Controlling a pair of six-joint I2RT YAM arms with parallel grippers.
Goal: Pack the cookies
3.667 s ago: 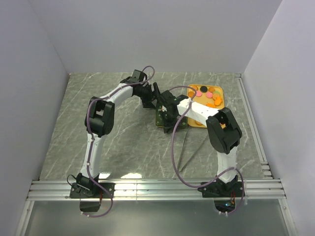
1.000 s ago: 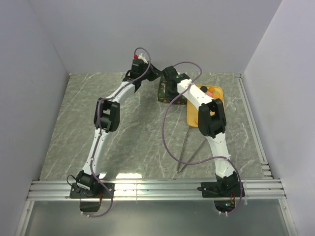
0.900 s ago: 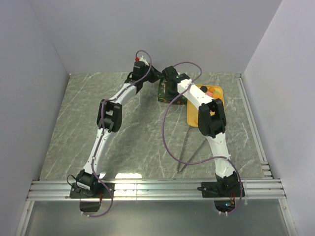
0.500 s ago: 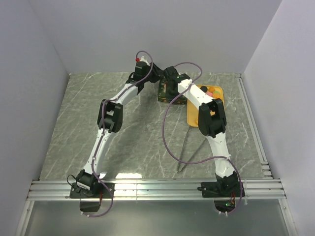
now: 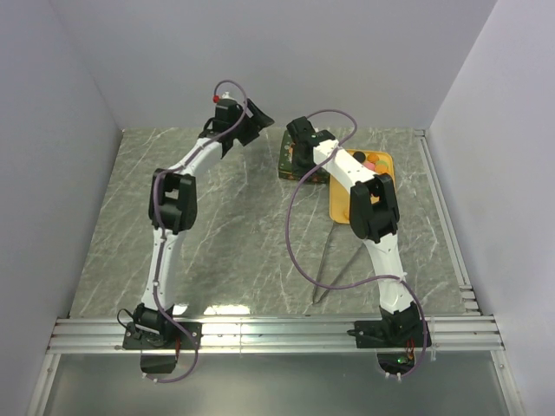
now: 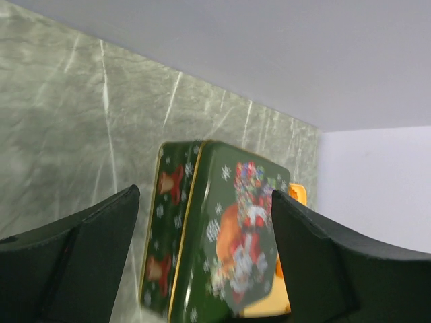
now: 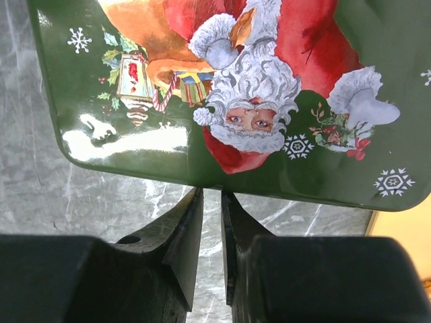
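The cookies [image 5: 370,162], small orange, pink and dark discs, lie on an orange tray [image 5: 340,208] at the back right. A green Santa tin [image 5: 287,167] stands just left of the tray. My right gripper [image 5: 297,153] is over the tin. In the right wrist view its jaws [image 7: 212,194] are nearly closed, against the near rim of the tin lid [image 7: 222,87]. My left gripper [image 5: 250,122] is open and empty, raised to the left of the tin. In the left wrist view [image 6: 205,195] the lid [image 6: 242,229] is on the tin body [image 6: 167,229].
The back wall is close behind both grippers. A thin grey rod [image 5: 324,260] lies on the marble table in front of the tray. The tray's corner shows in the right wrist view [image 7: 404,235].
The tin went from mid-table to the back, next to the tray. In the last half second my left gripper pulled up and left, away from the tin. The right gripper stayed.
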